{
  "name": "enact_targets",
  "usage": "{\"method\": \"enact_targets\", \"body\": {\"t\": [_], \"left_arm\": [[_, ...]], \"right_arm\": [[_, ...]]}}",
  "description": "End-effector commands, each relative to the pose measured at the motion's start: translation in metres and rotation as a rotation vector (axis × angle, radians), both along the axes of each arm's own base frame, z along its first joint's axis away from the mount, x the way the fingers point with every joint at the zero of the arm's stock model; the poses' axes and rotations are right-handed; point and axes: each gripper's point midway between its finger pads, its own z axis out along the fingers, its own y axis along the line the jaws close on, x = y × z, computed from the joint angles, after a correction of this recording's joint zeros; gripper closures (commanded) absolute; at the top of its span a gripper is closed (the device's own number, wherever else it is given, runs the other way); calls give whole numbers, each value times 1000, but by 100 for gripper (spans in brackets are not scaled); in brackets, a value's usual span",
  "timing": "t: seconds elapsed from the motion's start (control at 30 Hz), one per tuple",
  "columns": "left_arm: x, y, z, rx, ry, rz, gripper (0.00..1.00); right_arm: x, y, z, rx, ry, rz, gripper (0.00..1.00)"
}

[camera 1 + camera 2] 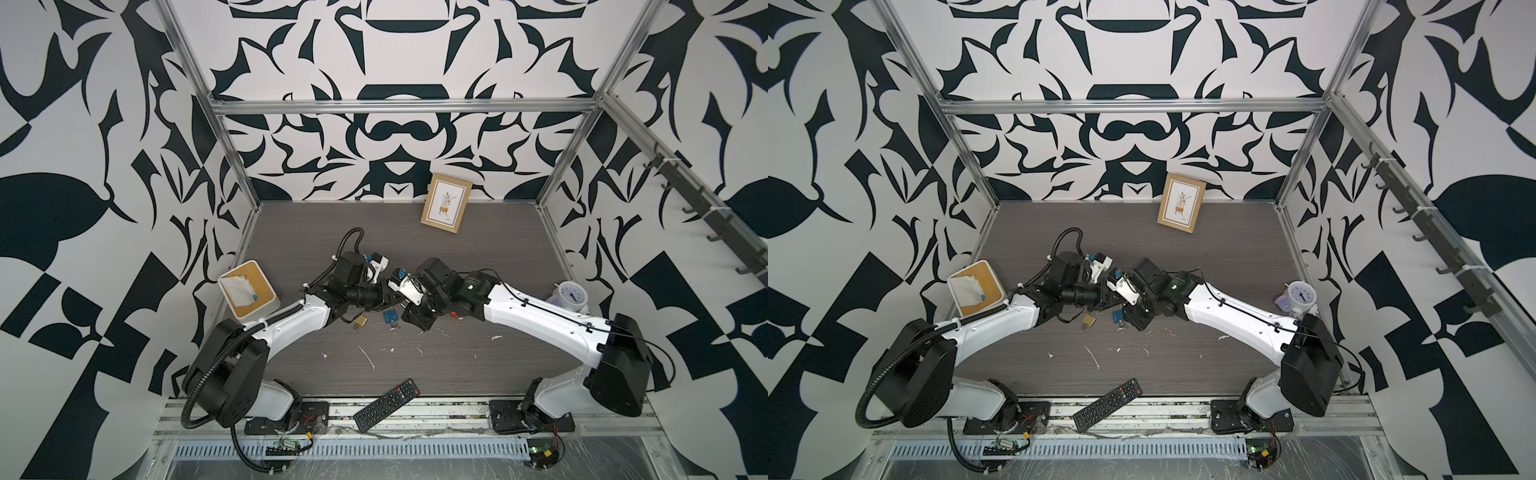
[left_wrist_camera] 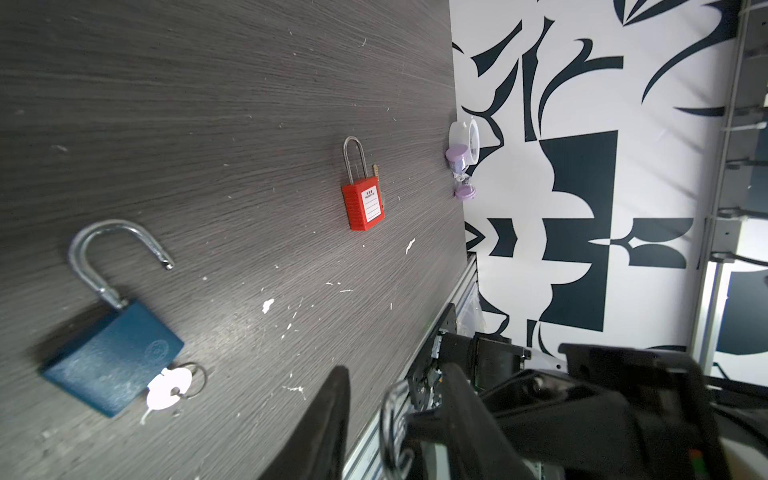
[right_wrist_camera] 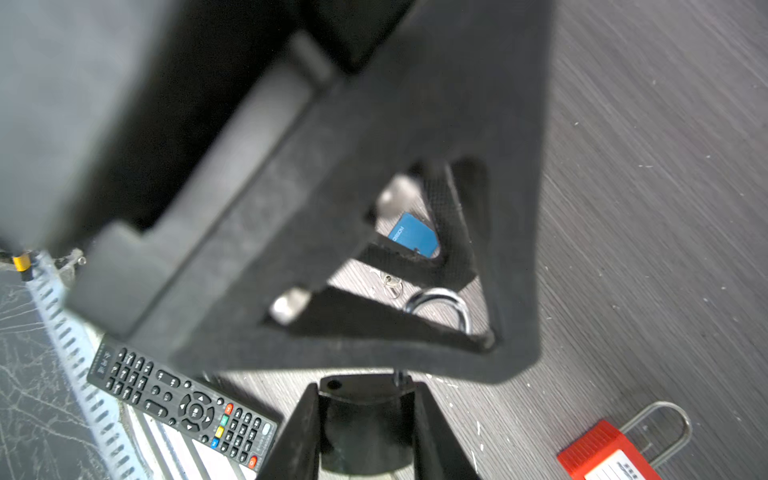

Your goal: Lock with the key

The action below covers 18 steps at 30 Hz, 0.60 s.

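In the right wrist view my right gripper [image 3: 365, 388] is shut on the body of a black padlock [image 3: 365, 428]. One hole in the padlock's top is empty, and its silver shackle [image 3: 440, 297] stands up out of the other. In the left wrist view my left gripper [image 2: 397, 372] straddles that shackle [image 2: 388, 419], with a gap still showing beside one finger. In both top views the two grippers meet mid-table [image 1: 386, 300] [image 1: 409, 316], and the held padlock is hidden there. A key [image 2: 168, 388] sits in the open blue padlock [image 2: 112, 357] lying on the table.
A brass padlock [image 1: 362, 320] lies beside the blue one [image 1: 390, 316]. A red padlock [image 2: 363, 205] lies farther right. The remote [image 1: 386, 404] is at the front edge, the tissue box [image 1: 248, 289] at the left, the clock [image 1: 572, 295] at the right and a picture frame [image 1: 446, 203] at the back.
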Motion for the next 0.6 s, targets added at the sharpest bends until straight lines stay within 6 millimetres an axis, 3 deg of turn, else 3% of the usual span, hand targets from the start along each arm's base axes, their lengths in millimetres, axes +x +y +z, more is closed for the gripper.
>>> {"method": "enact_targets", "body": {"t": [0.0,0.57], "left_arm": [[0,-2,12,-32,-30,-9,65],[-4,-5,7,-42,-7,-40,81]], "right_arm": [[12,10,29,62,-77,-22,100],[21,15,32,68,-95,-45,100]]}}
